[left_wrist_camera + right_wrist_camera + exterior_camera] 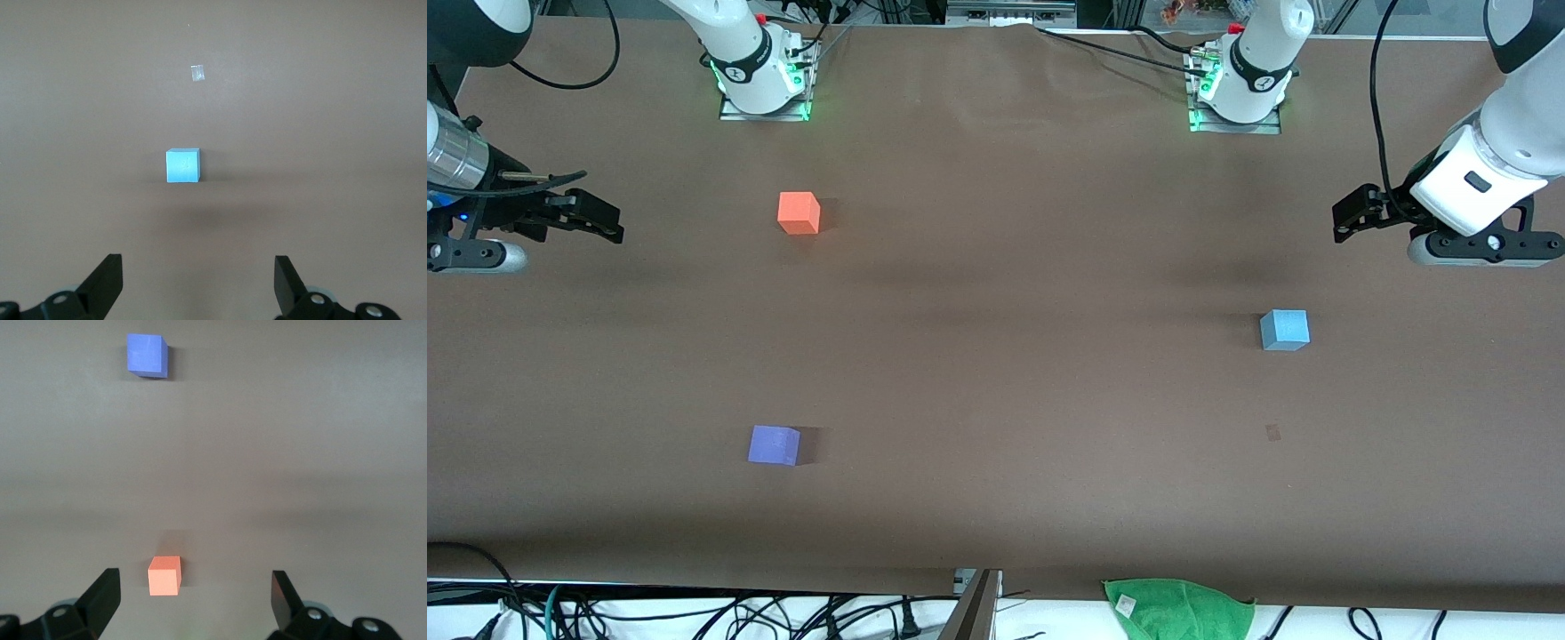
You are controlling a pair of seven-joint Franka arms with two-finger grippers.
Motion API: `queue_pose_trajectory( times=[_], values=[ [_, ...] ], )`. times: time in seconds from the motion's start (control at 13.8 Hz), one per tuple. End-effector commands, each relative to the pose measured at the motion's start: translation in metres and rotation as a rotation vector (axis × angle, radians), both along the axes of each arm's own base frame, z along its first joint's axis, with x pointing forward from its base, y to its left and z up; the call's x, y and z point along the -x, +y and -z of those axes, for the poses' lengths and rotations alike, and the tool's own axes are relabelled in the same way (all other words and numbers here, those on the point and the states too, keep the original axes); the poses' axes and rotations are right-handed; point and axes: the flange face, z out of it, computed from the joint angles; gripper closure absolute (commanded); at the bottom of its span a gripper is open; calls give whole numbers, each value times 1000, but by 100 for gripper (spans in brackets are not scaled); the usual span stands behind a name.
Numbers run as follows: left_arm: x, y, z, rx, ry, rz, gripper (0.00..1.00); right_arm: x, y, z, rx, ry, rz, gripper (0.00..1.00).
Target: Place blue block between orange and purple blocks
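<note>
- I am holding the left gripper [1347, 222] over the left arm's end of the surface [996, 293], jaws spread wide and carrying nothing.
- The blue block [1285, 330] is sitting flat on the surface, centred ahead of those jaws in the left wrist view [183, 166], untouched.
- The right gripper [600, 222] is waiting over the right arm's end, jaws likewise released and empty.
- The orange block [799, 213] and the purple block [774, 444] are lying well apart, leaving an open gap for the blue one.
- A green cloth [1178, 609] is lying at the surface's edge and a small pale mark [1272, 432] near the blue block; I judge neither is obstructing.
</note>
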Motion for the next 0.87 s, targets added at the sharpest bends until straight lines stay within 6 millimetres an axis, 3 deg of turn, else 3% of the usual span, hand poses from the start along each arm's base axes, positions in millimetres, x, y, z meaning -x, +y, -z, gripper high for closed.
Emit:
queue_pose_trajectory(
  times=[0.0,0.79],
  values=[
    [-1,-1,-7,19,-4,-1,0,6,-1,-4,-20,3,-12,0],
    [-2,-2,-3,20,6,4,0,6,0,-5,-20,1,-14,0]
  ],
)
